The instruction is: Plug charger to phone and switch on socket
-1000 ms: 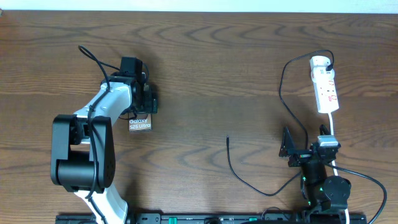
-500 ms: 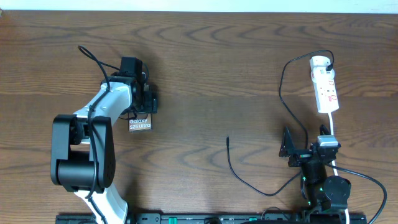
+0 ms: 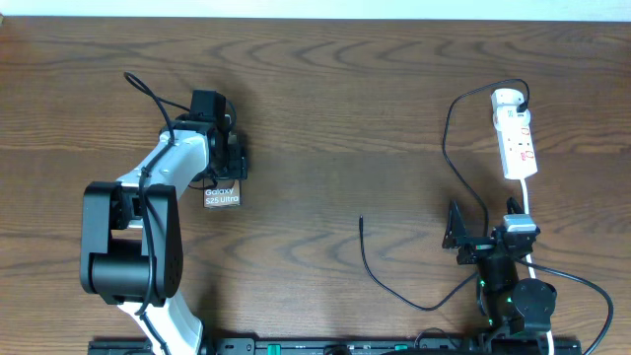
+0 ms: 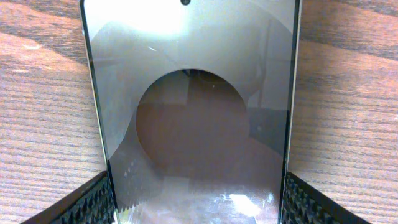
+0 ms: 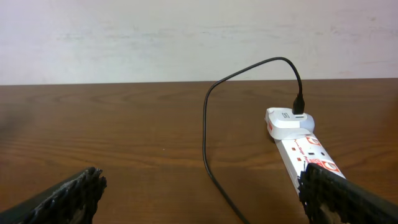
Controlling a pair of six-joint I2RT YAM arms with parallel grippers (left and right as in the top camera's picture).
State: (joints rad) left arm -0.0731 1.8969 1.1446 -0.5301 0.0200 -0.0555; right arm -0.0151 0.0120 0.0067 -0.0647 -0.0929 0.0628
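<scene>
The phone (image 3: pixel 222 194) lies flat on the wooden table at the left, its "Galaxy S25 Ultra" print showing. My left gripper (image 3: pixel 223 177) reaches over its far end. In the left wrist view the phone (image 4: pixel 193 93) fills the space between my left gripper (image 4: pixel 196 205), and both ridged pads (image 4: pixel 93 202) press its long edges. The socket (image 3: pixel 517 138) lies at the far right. The charger cable (image 3: pixel 446 138) runs from its top end and loops down to the loose plug tip (image 3: pixel 361 220). My right gripper (image 3: pixel 485 229) stands open just below the socket, holding nothing; in its wrist view (image 5: pixel 202 199) the socket (image 5: pixel 305 149) and cable (image 5: pixel 205 124) lie ahead.
The socket's white cord (image 3: pixel 529 197) runs down past the right arm's base (image 3: pixel 513 301). The left arm's black base (image 3: pixel 221 348) stands at the front left. A pale wall (image 5: pixel 186 37) rises behind the table's far edge.
The left gripper's jaws have narrowed onto the phone's edges. Neither arm nor the cable has visibly moved.
</scene>
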